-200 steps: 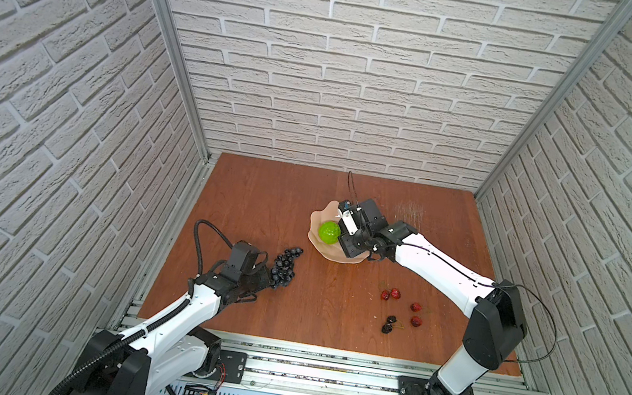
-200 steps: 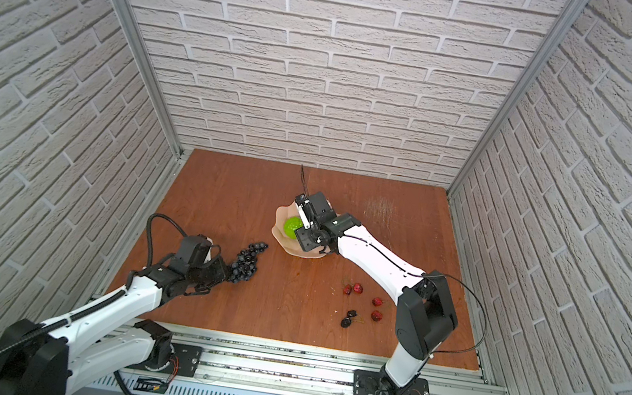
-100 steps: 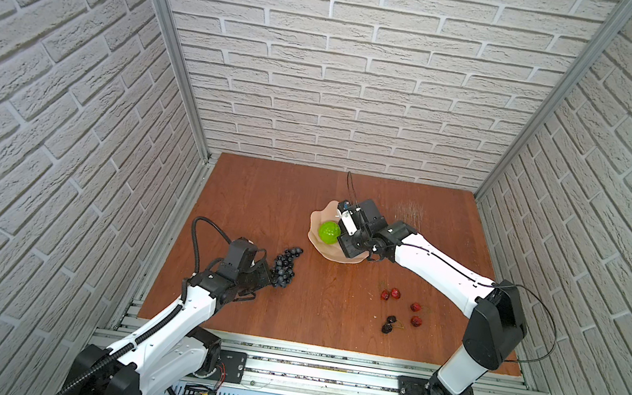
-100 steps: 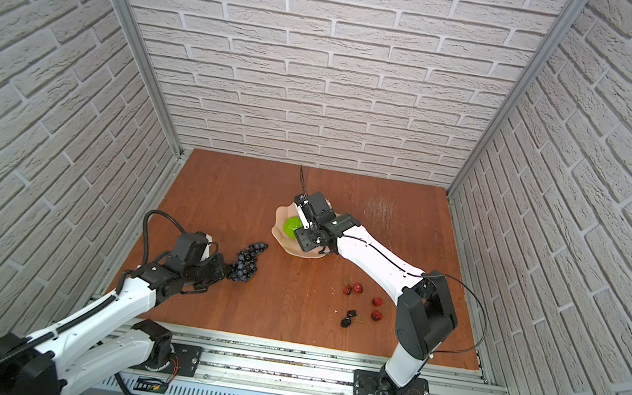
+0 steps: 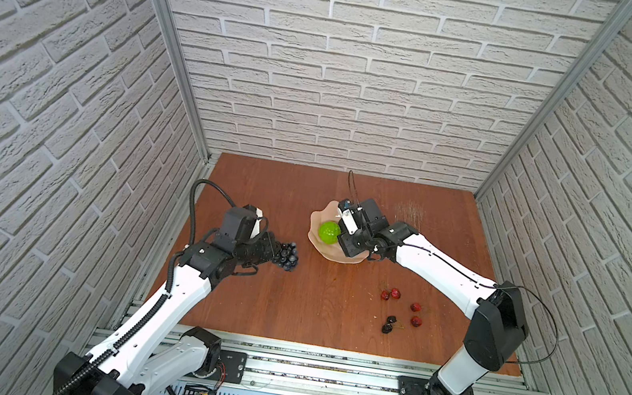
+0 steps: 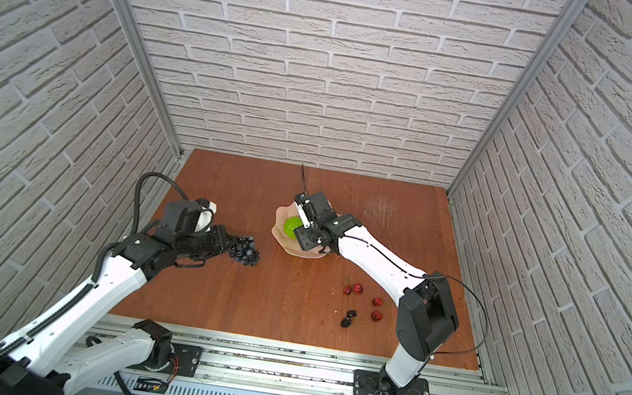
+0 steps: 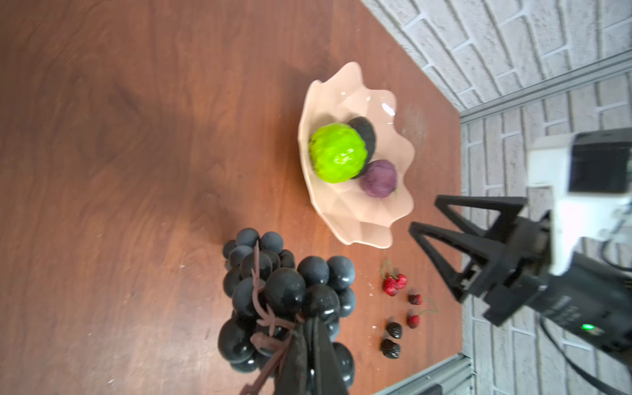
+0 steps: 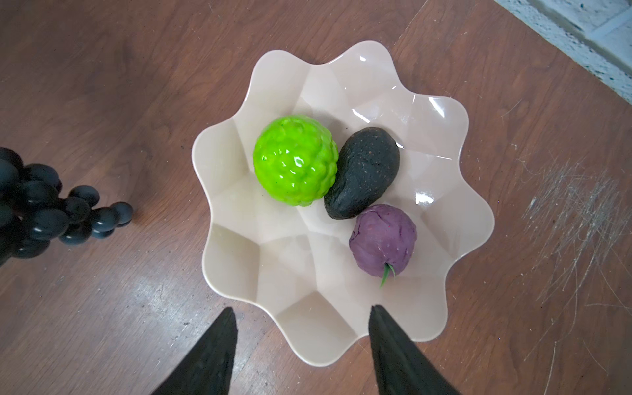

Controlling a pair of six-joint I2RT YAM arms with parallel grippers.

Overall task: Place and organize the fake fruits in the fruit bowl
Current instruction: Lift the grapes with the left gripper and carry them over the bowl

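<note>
The dark grape bunch [image 5: 287, 256] [image 6: 244, 251] hangs left of the fruit bowl [image 5: 316, 228] [image 6: 282, 219]. My left gripper [image 7: 313, 321] [image 5: 275, 249] is shut on its brown stem among the grapes [image 7: 273, 290]. The bunch hangs clear of the table. The pale pink bowl [image 8: 342, 328] [image 7: 359, 236] holds the lime-green ball [image 8: 295, 166] [image 7: 337, 152], the black avocado [image 8: 364, 172] and the purple fruit [image 8: 383, 241]. My right gripper [image 8: 302, 311] [image 7: 425, 212] hangs open and empty above the bowl's near rim.
Red and dark cherries [image 5: 389, 324] [image 7: 393, 338] lie loose on the wooden table, right of centre near the front. Brick walls close in three sides. A scratched patch [image 8: 574, 212] marks the wood beside the bowl.
My left arm has risen and reached a little further in, and the grape bunch has risen with it. The right arm has not moved.
</note>
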